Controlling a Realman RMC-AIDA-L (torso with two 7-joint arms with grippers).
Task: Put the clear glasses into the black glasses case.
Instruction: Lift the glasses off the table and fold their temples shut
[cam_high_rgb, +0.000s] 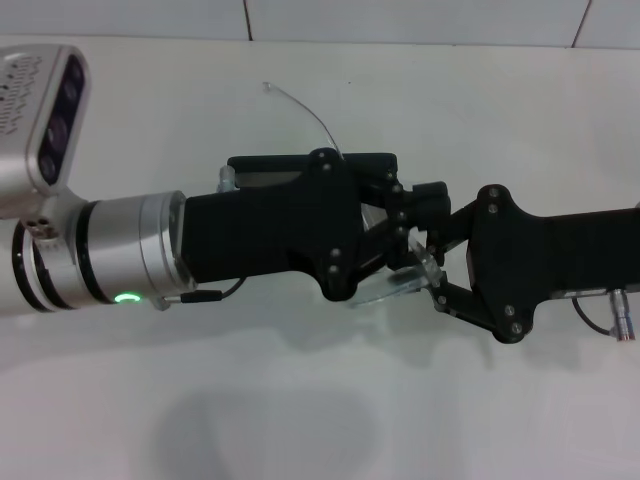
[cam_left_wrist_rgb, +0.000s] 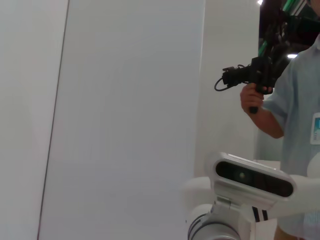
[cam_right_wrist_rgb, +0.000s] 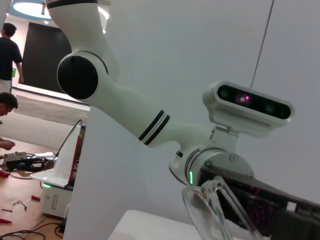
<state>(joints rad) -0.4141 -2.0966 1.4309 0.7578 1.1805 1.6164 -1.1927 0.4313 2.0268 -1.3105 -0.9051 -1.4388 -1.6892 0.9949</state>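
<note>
- I see the white table (cam_high_rgb: 300, 400) under both arms.
- The black glasses case (cam_high_rgb: 300, 165) lies beneath my left gripper (cam_high_rgb: 400, 215); its jaws I cannot tell.
- My right gripper (cam_high_rgb: 430, 262) pinches the clear glasses (cam_high_rgb: 395, 285) between the arms.

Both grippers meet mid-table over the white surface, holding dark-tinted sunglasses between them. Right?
Not quite: the left gripper and right gripper do meet mid-table, but the head view shows fully transparent, colourless plastic glasses, not dark-tinted sunglasses.

The clear glasses (cam_high_rgb: 400, 285) look like glossy transparent plastic; the table (cam_high_rgb: 300, 400) is smooth matt white.
</note>
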